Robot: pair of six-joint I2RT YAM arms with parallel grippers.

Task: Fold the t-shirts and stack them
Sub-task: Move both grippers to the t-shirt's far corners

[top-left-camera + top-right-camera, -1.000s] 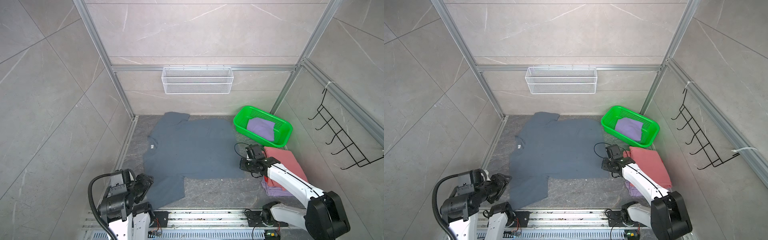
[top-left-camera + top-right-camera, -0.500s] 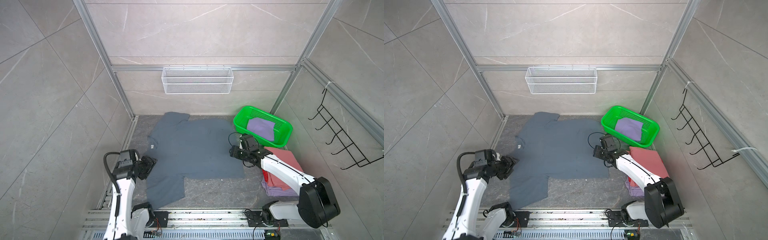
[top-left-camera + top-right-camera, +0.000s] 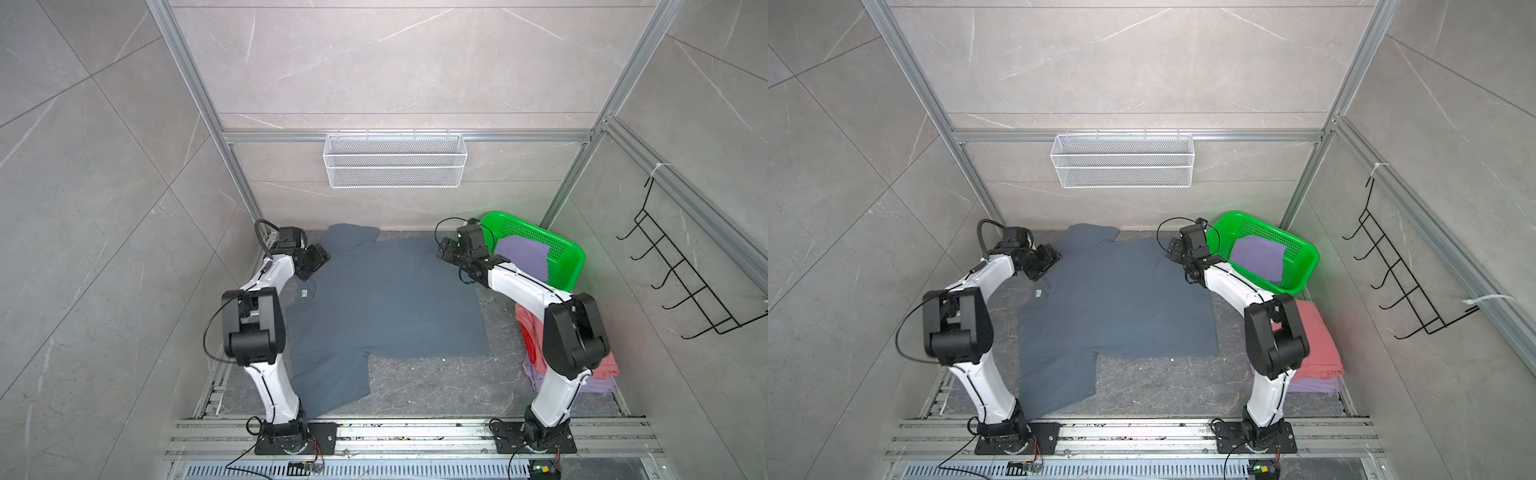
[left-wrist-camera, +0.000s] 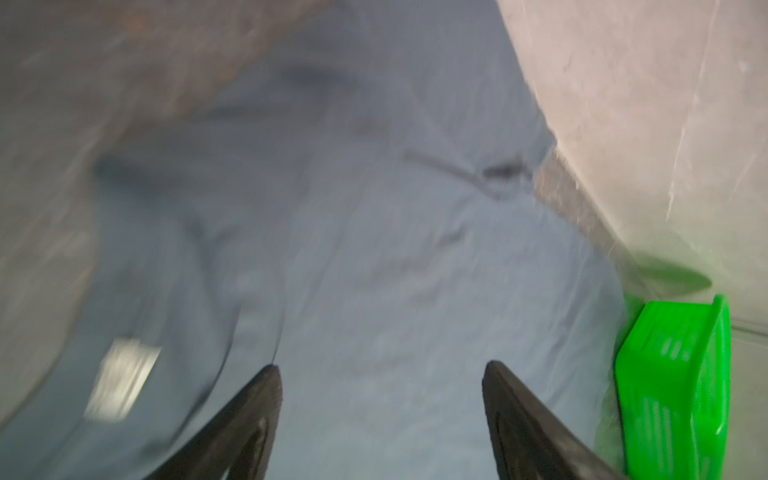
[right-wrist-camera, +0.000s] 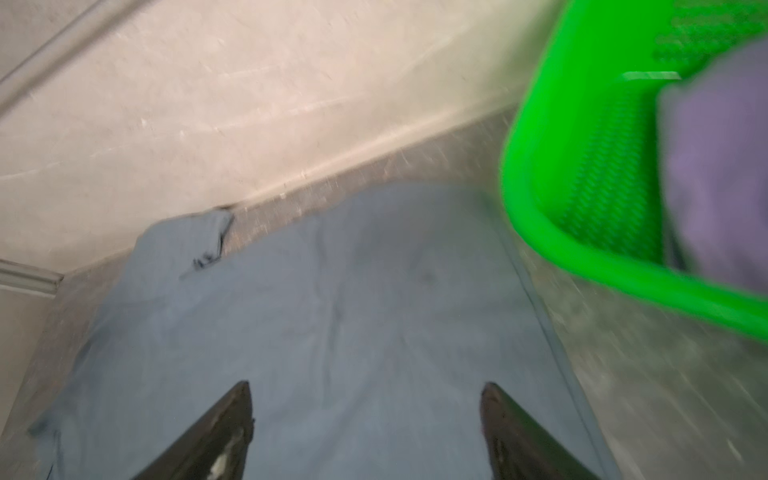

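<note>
Cloth first: large slate blue-grey t-shirt (image 3: pixel 386 307) spread flat in the middle of the dark stone desk (image 3: pixel 415 382), collar toward the left, hem toward the right. One short sleeve up against the back wall, the other pointing at the front rail. Mostly smooth, with faint creases across the body and a small rumple at the far sleeve's edge. Small white neck label (image 3: pixel 304 294) showing at the collar.

Left end effector (image 3: pixel 321 259) over the far shoulder, near the collar, with jaws spread wide and nothing between them in the left wrist view (image 4: pixel 380 370). Right end effector (image 3: pixel 442 249) over the far hem corner, just beside the green basket (image 3: pixel 575 266), likewise gaping and empty in the right wrist view (image 5: pixel 365 388). Both wrist views blurred, but both grippers clear above the cloth.

Lavender t-shirt (image 3: pixel 523 255) lying inside the basket. Salmon-pink t-shirt (image 3: pixel 1316 336) folded at the right edge of the desk, resting on a folded lavender one (image 3: pixel 1312 385), partly hidden behind the right arm.
</note>
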